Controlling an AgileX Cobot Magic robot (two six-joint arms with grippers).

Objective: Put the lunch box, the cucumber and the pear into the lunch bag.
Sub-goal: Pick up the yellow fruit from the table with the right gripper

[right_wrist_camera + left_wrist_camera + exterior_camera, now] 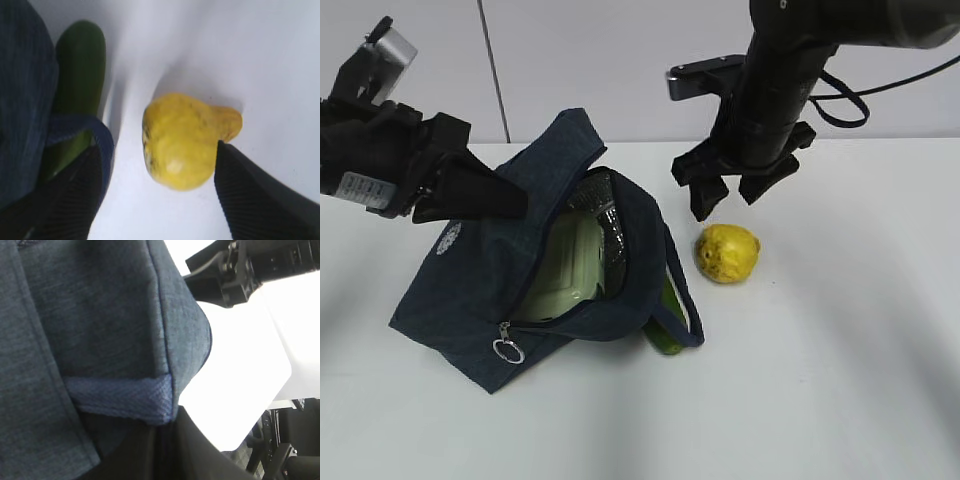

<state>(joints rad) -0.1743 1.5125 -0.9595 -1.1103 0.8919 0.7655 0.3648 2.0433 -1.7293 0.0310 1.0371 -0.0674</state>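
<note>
Fabric fills nearly everything my left gripper (510,200) can see; its fingers are pressed together on the raised flap of the lunch bag (490,290), pinching the navy cloth and holding that side up off the table (840,380); from my left wrist the bag (100,320) is a wall of dark weave with a seam band running across just ahead of my fingertips. Below and to the inner side of that left grip the mouth of the bag gapes, silver lining showing; the lunch box (565,265) lies inside it, pale green lid facing the opening. My right gripper (732,195) hangs just above the pear (727,252) with its fingers spread wide, touching nothing; from my right wrist the pear (185,142) lies on its side between my two fingertips (260,195), narrow neck pointing toward the finger on the far side from the bag, not yet clasped. Beyond my other right finger the cucumber (80,75) rests on the table beside the bag, its rounded end poking out while the bag's strap handle (85,127) loops over it; in the outer camera only a short green stretch of the cucumber (670,335) shows under the bag's edge, near the pear but apart from it.
</note>
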